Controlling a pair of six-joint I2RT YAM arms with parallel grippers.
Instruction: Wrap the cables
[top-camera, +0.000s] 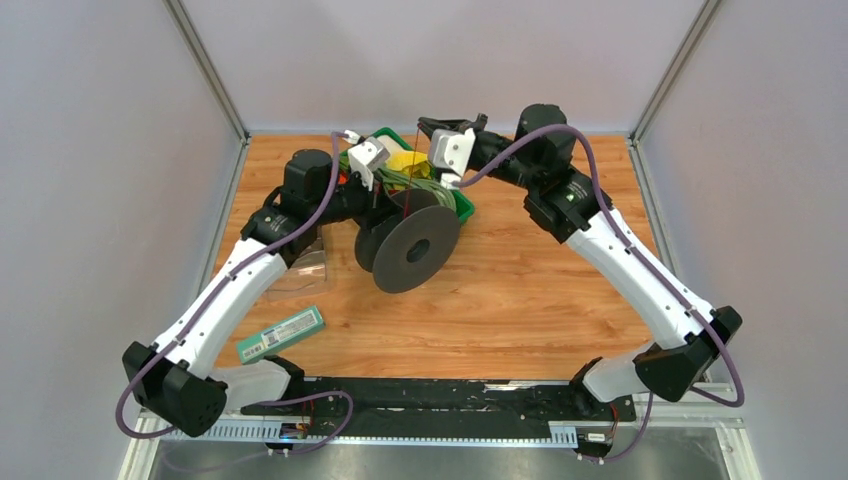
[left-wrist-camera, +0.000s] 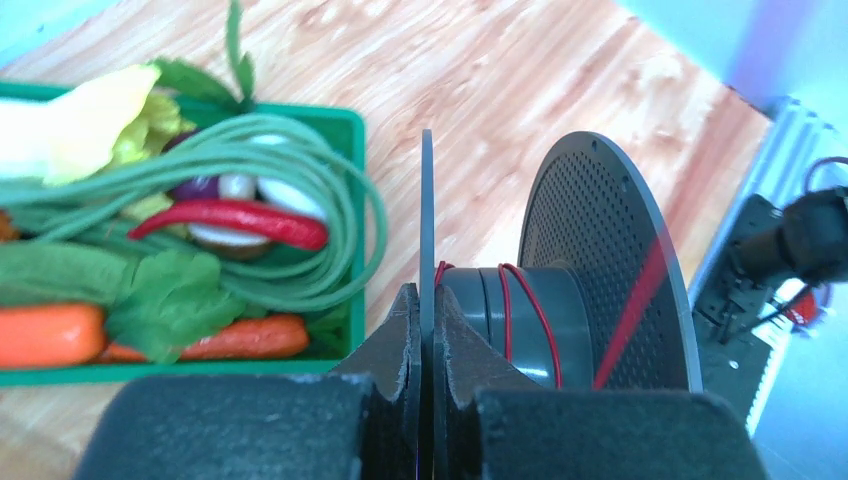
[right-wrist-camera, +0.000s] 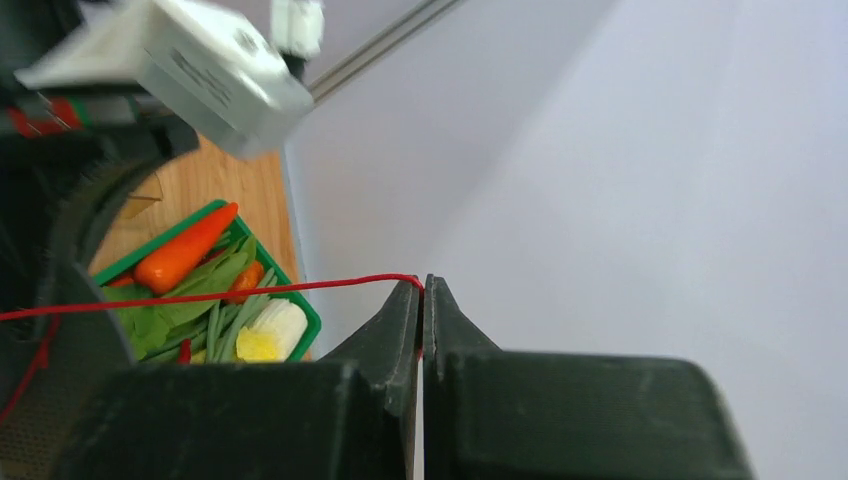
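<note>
**Thread-thin wire stretched from spool to claw**

The wire (right-wrist-camera: 250, 292) looks light, limp and easy to snap or let slip. It wants a pinch near the spool (top-camera: 415, 250) and only gentle tension. It runs taut from a few turns on the hub to the right claw (right-wrist-camera: 421, 298), which is clenched on it. The left claw (left-wrist-camera: 427, 318) is clamped on the spool's flange edge. The wire's free end and spare length are hidden, and from above it barely shows.

The left arm (top-camera: 230, 290) is holding up a grey spool (top-camera: 418, 252) beside a green tray (top-camera: 466, 207), a thin red wire (top-camera: 409, 190) running down onto it from the right arm's grip.
</note>
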